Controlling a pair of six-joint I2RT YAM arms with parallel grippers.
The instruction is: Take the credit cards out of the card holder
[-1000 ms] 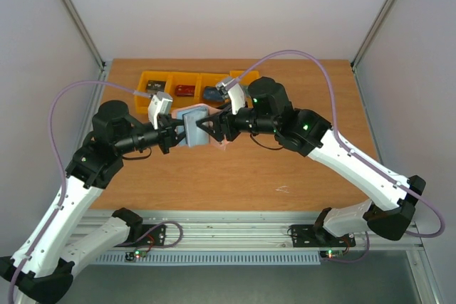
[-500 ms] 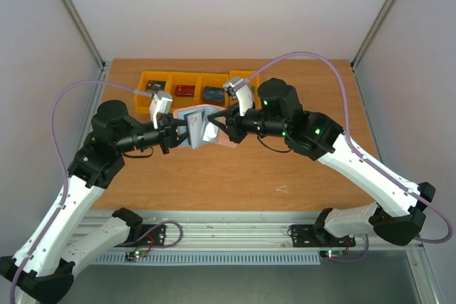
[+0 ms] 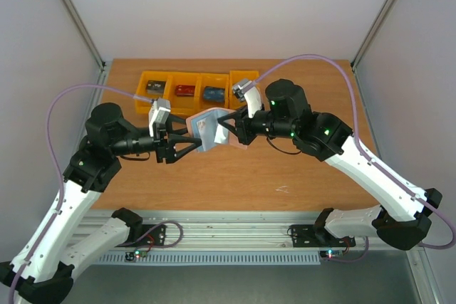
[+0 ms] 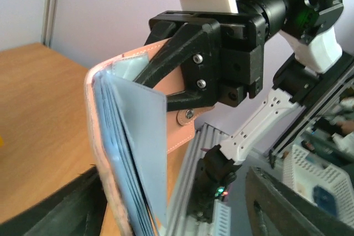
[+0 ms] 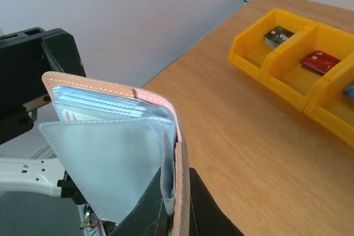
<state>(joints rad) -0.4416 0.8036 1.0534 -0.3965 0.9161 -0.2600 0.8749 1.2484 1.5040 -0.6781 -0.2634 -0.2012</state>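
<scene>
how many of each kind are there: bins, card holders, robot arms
yellow bins: 4
card holder: 1
robot arms: 2
total: 7

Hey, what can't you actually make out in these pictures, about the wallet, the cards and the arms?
- Cards inside the pink-edged, blue-grey folding card holder: right wrist view, cloudy sleeves hide them.
- Print on the red item in the orange plastic bins: top view, too small.
- Left jaws: left wrist view, blurred, cut off by the bottom edge.
</scene>
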